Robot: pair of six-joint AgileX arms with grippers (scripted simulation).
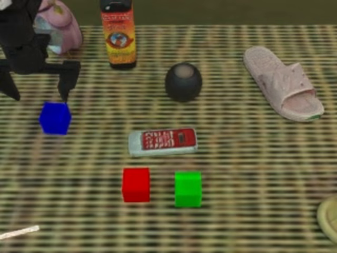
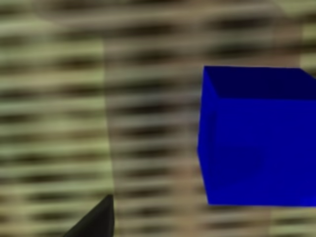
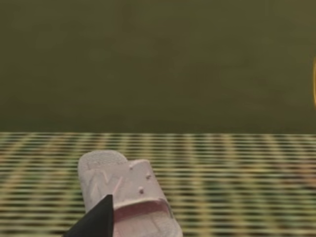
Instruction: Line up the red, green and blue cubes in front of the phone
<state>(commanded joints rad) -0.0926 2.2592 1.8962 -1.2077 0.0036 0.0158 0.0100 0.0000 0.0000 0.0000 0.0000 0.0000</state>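
The blue cube (image 1: 55, 118) sits alone on the mat at the left, large in the left wrist view (image 2: 256, 138). My left gripper (image 1: 38, 95) hovers just behind it, open wide, with nothing between its fingers; one dark fingertip (image 2: 98, 219) shows. The phone (image 1: 163, 141) lies flat mid-table with its red face up. In front of it stand the red cube (image 1: 136, 184) and the green cube (image 1: 188, 188), a small gap between them. My right gripper (image 3: 140, 217) is outside the top view, open and empty, looking at the slipper (image 3: 126, 197).
Behind the phone stand a dark sauce bottle (image 1: 118, 31) and a black round object (image 1: 183, 81). A pink slipper (image 1: 281, 81) lies at the back right and a pink object (image 1: 60, 26) at the back left. A white stick (image 1: 18, 232) lies front left, a yellowish rim (image 1: 329, 219) front right.
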